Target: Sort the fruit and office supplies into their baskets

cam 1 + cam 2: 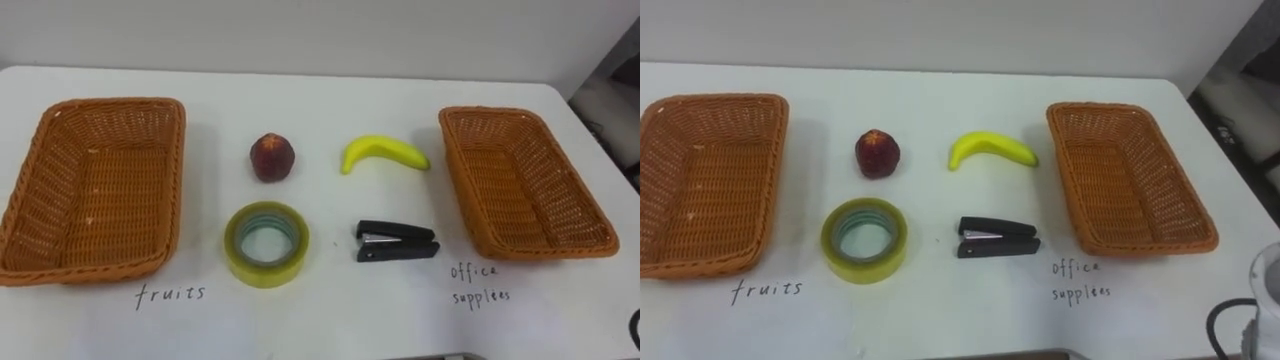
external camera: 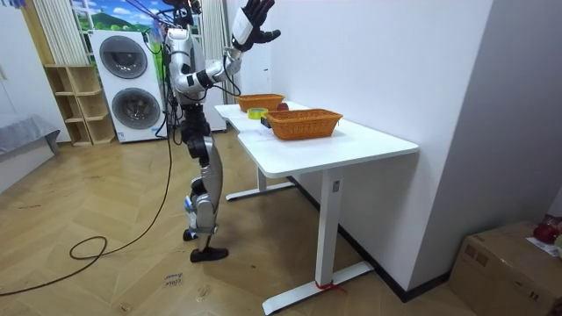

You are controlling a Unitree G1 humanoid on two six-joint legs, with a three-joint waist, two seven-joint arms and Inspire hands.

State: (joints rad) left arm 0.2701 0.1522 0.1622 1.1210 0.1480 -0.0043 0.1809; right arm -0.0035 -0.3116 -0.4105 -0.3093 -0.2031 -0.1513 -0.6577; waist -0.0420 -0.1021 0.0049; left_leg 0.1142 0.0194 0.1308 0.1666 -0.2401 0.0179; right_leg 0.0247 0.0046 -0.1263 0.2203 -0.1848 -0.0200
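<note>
between the empty fruits basket (image 1: 110, 104) at nine o'clock and office basket (image 1: 495, 113) at three, apple (image 1: 272, 158), banana (image 1: 385, 152), tape (image 1: 245, 262) and stapler (image 1: 396, 242) lie unsorted, so the raised right hand (image 2: 255, 22), fingers spread wide, probably must lower first.

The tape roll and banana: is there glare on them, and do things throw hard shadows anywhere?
Left eye view: the tape roll and banana carry a faint sheen, no strong glare; shadows on the table are soft and slight. Room view: light looks even across the table.
</note>
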